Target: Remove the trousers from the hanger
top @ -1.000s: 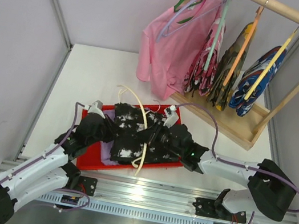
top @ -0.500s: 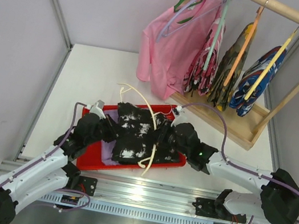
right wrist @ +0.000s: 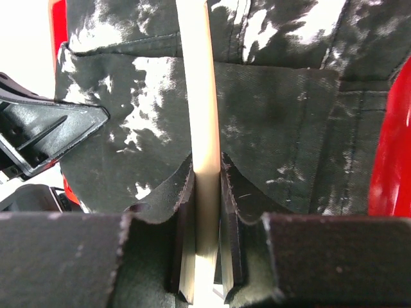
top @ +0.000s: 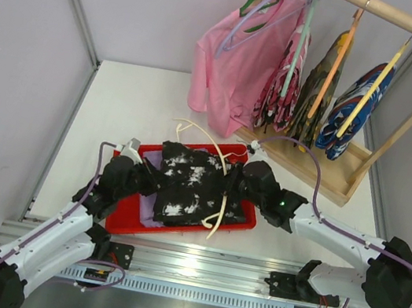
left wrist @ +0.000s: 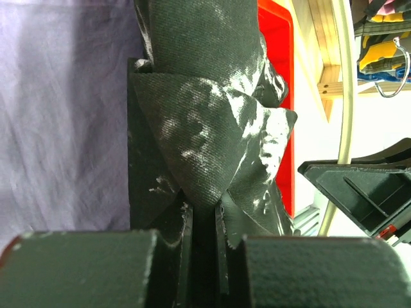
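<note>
Red tray [top: 124, 222] containing two trousers: one black speckled pair [top: 184, 186] over one pale lavender pair [top: 147, 207]. Left gripper [left wrist: 204, 221] pinches a black fold; right gripper [right wrist: 204, 218] clamps the single cream hanger [right wrist: 200, 96] lying across the black pair. Four garments [top: 236, 72] hang on one wooden rack [top: 322, 174].

From the top: high above the red tray [top: 120, 223], back on its near side, tilted steeply down, wide. From the left wrist: tight at the tray's left end, facing right. From the right wrist (just as tight): at its right end, facing left. Shared by all 3: black speckled trousers [top: 188, 187] and cream hanger [top: 219, 220] on the tray.
</note>
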`<state>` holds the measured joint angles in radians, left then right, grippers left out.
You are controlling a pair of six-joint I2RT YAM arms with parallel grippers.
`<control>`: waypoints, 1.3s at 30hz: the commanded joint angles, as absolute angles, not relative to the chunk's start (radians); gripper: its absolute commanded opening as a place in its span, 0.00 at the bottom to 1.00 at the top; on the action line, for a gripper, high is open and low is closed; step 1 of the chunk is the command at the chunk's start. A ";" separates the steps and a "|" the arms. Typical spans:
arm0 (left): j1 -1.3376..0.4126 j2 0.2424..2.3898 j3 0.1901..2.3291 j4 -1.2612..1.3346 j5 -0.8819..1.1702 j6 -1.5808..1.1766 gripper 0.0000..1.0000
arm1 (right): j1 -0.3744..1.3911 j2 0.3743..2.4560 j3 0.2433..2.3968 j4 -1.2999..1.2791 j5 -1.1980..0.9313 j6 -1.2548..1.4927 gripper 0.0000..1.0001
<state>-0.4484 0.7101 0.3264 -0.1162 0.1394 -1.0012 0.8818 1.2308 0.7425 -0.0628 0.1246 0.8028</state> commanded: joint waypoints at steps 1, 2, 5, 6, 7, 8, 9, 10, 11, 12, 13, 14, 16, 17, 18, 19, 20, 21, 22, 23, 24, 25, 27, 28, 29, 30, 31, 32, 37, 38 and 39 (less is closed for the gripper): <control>-0.373 0.710 0.279 -0.348 -0.077 -0.888 0.00 | 0.807 1.175 0.796 -0.123 0.413 0.741 0.00; -0.371 0.710 0.279 -0.351 -0.077 -0.887 0.00 | 0.807 1.163 0.792 -0.120 0.416 0.738 0.00; -0.361 0.706 0.275 -0.351 -0.075 -0.884 0.00 | 0.805 1.151 0.785 -0.114 0.425 0.713 0.00; -0.359 0.704 0.275 -0.347 -0.071 -0.884 0.00 | 0.805 1.149 0.782 -0.109 0.416 0.700 0.00; -0.357 0.701 0.267 -0.345 -0.069 -0.882 0.00 | 0.805 1.144 0.779 -0.088 0.401 0.689 0.00; -0.356 0.701 0.265 -0.347 -0.069 -0.882 0.00 | 0.807 1.141 0.772 -0.075 0.368 0.680 0.00; -0.356 0.700 0.262 -0.344 -0.068 -0.877 0.00 | 0.808 1.137 0.770 -0.065 0.356 0.661 0.00; -0.356 0.698 0.265 -0.342 -0.063 -0.873 0.00 | 0.810 1.135 0.770 -0.064 0.354 0.654 0.00; -0.356 0.698 0.265 -0.339 -0.054 -0.867 0.00 | 0.810 1.134 0.773 -0.067 0.351 0.646 0.00; -0.356 0.699 0.267 -0.321 -0.040 -0.847 0.00 | 0.811 1.137 0.778 -0.071 0.339 0.637 0.00; -0.356 0.704 0.284 -0.319 -0.016 -0.838 0.00 | 0.815 1.140 0.782 -0.074 0.334 0.627 0.00; -0.356 0.722 0.296 -0.322 -0.008 -0.821 0.03 | 0.818 1.141 0.787 -0.072 0.328 0.626 0.00; -0.357 0.745 0.344 -0.353 0.028 -0.764 0.28 | 0.833 1.154 0.798 -0.066 0.322 0.630 0.00; -0.357 0.756 0.380 -0.370 0.037 -0.746 0.35 | 0.841 1.161 0.804 -0.061 0.322 0.632 0.00; -0.357 0.762 0.414 -0.388 0.038 -0.706 0.42 | 0.860 1.169 0.822 -0.058 0.331 0.630 0.00; -0.357 0.758 0.431 -0.420 0.035 -0.692 0.56 | 0.873 1.184 0.834 -0.057 0.340 0.630 0.00; -0.357 0.750 0.445 -0.439 0.032 -0.677 0.66 | 0.882 1.190 0.847 -0.058 0.348 0.630 0.00; -0.357 0.727 0.487 -0.452 0.026 -0.648 0.75 | 0.891 1.198 0.860 -0.060 0.357 0.630 0.00; -0.357 0.715 0.506 -0.490 0.020 -0.638 0.87 | 0.909 1.218 0.891 -0.069 0.374 0.634 0.00; -0.357 0.703 0.524 -0.512 0.014 -0.628 0.92 | 0.917 1.226 0.906 -0.072 0.377 0.634 0.00; -0.357 0.681 0.585 -0.531 0.012 -0.606 0.95 | 0.925 1.233 0.919 -0.066 0.379 0.630 0.00; -0.357 0.670 0.607 -0.550 0.014 -0.598 0.96 | 0.942 1.242 0.934 -0.058 0.379 0.627 0.00; -0.359 0.647 0.679 -0.580 0.038 -0.569 0.96 | 0.956 1.259 0.945 -0.034 0.385 0.618 0.00; -0.364 0.629 0.695 -0.583 0.047 -0.562 0.97 | 0.966 1.264 0.951 -0.026 0.387 0.620 0.00; -0.368 0.624 0.728 -0.581 0.060 -0.540 0.98 | 0.968 1.272 0.956 -0.020 0.385 0.617 0.00; -0.380 0.624 0.761 -0.581 0.093 -0.529 0.97 | 0.971 1.275 0.957 -0.012 0.385 0.615 0.00; -0.393 0.636 0.793 -0.583 0.101 -0.520 0.97 | 0.974 1.278 0.959 -0.012 0.387 0.615 0.00; -0.408 0.643 0.805 -0.583 0.107 -0.508 0.97 | 0.974 1.278 0.959 0.003 0.388 0.617 0.00; -0.605 0.667 0.781 -0.454 0.116 -0.442 0.95 | 0.974 1.267 0.940 0.070 0.399 0.629 0.00; -0.626 0.682 0.772 -0.437 0.123 -0.436 0.95 | 0.973 1.266 0.933 0.087 0.390 0.627 0.00; -0.659 0.693 0.769 -0.425 0.123 -0.433 0.94 | 0.974 1.267 0.934 0.115 0.359 0.626 0.00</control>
